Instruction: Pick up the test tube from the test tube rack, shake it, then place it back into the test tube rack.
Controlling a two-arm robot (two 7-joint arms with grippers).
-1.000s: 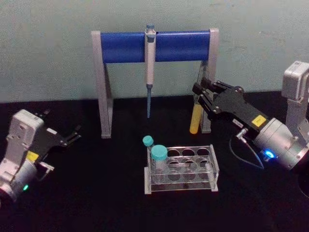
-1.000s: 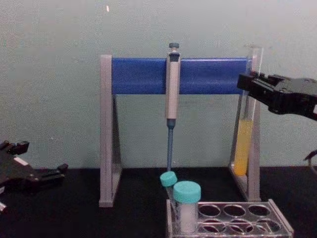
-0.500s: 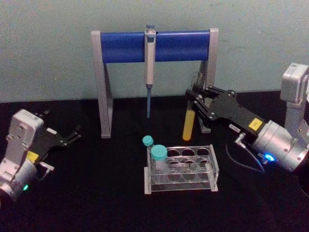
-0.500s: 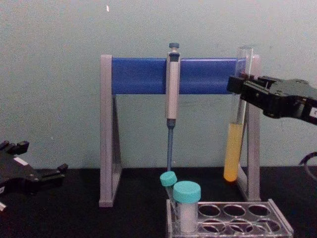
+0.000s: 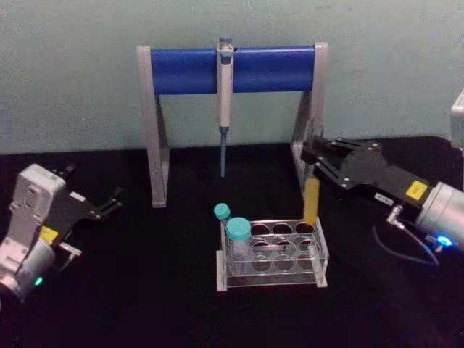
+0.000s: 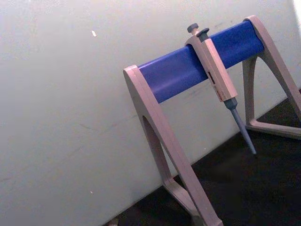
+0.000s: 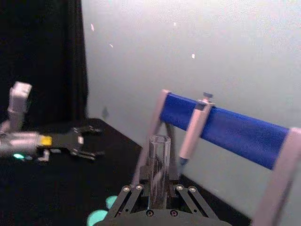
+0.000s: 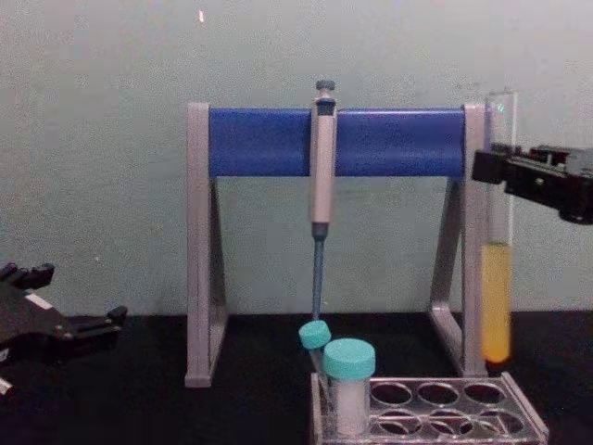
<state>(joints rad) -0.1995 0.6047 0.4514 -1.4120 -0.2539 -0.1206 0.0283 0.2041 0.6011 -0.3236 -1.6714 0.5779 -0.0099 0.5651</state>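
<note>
One second on, right gripper [image 5: 310, 155], jaws holding test tube [image 5: 312, 200], has swung it upright above back-right corner of test tube rack [image 5: 270, 275], reinsertion next; left gripper [image 5: 88, 188] parked, jaws wide.

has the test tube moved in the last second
Yes. Held by the right gripper, the test tube has shifted rightward past the pipette stand's right leg and lower, now upright just above the back right corner of the test tube rack.
</note>
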